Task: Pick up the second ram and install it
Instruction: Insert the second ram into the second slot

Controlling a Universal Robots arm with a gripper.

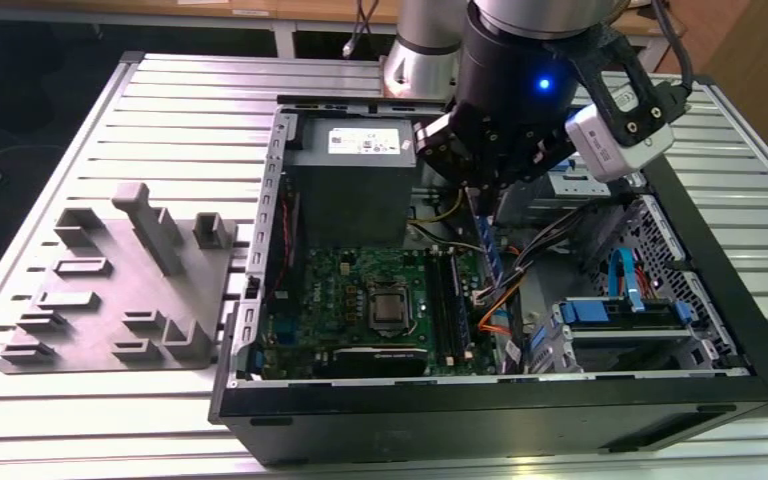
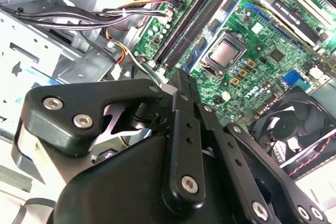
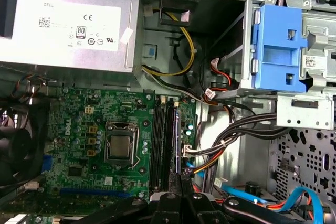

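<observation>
My gripper (image 1: 482,197) hangs over the open computer case (image 1: 704,250), shut on the second ram (image 1: 492,245). The ram is a thin blue-green stick that hangs down edge-on from the fingertips. It is above the motherboard (image 1: 344,300), slightly to the exterior view's right of the long black memory slots (image 1: 448,300). In the first wrist view the ram (image 3: 177,140) runs out from the gripper (image 3: 181,181) alongside the slots (image 3: 161,145). The second wrist view shows the black gripper (image 2: 180,75) pointing toward the slots (image 2: 189,24).
A grey tray with upright blocks (image 1: 117,290) lies on the slatted table at the exterior view's left. Inside the case are the power supply (image 3: 68,24), the processor socket (image 3: 119,148), a fan (image 2: 294,129), a blue drive bracket (image 3: 278,51) and cable bundles (image 3: 231,135) near the slots.
</observation>
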